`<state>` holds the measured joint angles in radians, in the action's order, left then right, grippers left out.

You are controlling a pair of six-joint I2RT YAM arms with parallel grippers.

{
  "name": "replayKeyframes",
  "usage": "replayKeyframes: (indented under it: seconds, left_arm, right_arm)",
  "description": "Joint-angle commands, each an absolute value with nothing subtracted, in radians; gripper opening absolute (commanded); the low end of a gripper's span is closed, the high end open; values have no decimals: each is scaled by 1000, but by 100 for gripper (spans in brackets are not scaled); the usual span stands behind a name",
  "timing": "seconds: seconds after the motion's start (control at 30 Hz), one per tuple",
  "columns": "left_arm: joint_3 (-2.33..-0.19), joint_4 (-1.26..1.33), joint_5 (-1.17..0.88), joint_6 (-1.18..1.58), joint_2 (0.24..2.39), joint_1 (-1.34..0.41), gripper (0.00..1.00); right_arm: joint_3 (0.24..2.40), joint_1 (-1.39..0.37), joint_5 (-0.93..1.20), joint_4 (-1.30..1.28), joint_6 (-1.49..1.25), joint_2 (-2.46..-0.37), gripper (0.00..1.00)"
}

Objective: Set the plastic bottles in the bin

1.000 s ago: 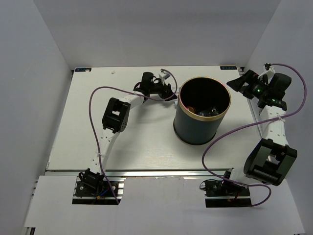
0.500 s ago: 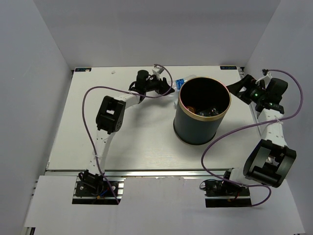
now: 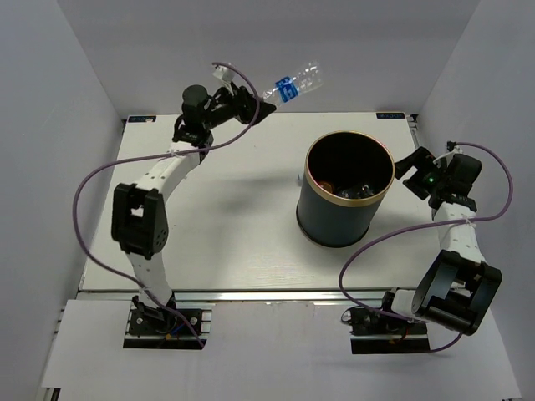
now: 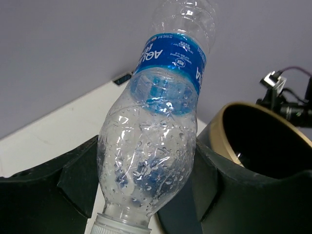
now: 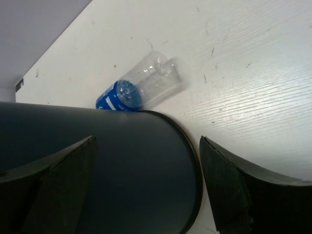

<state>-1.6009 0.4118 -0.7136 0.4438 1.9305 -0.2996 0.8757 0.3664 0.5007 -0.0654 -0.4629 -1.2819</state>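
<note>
Transport step: your left gripper (image 3: 256, 105) clasped the bottle (image 3: 294, 84) aloft at 11 o'clock from the bin (image 3: 308, 177); your right gripper (image 3: 415, 171) stood open at 3 o'clock. Next move likely required centring above the bin, then release.

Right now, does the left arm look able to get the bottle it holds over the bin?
Probably yes. The left gripper holds the blue-label bottle raised, far-left of the bin, whose mouth is open; nothing stands between, and the right gripper sits beside the bin's right wall.
</note>
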Motion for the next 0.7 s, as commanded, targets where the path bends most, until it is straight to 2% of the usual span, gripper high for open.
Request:
replayKeyframes:
  seconds: [0.0,0.13,0.3,0.67]
  left_arm:
    - [-1588,286,-611,379,1742,-345,32]
    - [-1540,146,-485,283,1626,-446,29]
    - [-1606,-50,-257,35,1617,-692,34]
    - [-1626,-123,-152,-140,1706,-871,39]
  right_arm:
    - [870,370,443,-35,-443,-1273,89]
    - [836,370,405,-20,-416,-1249,89]
    - [828,370,322,-37,-385,-1218,89]
    - [813,371,256,-32,-350,-1154,89]
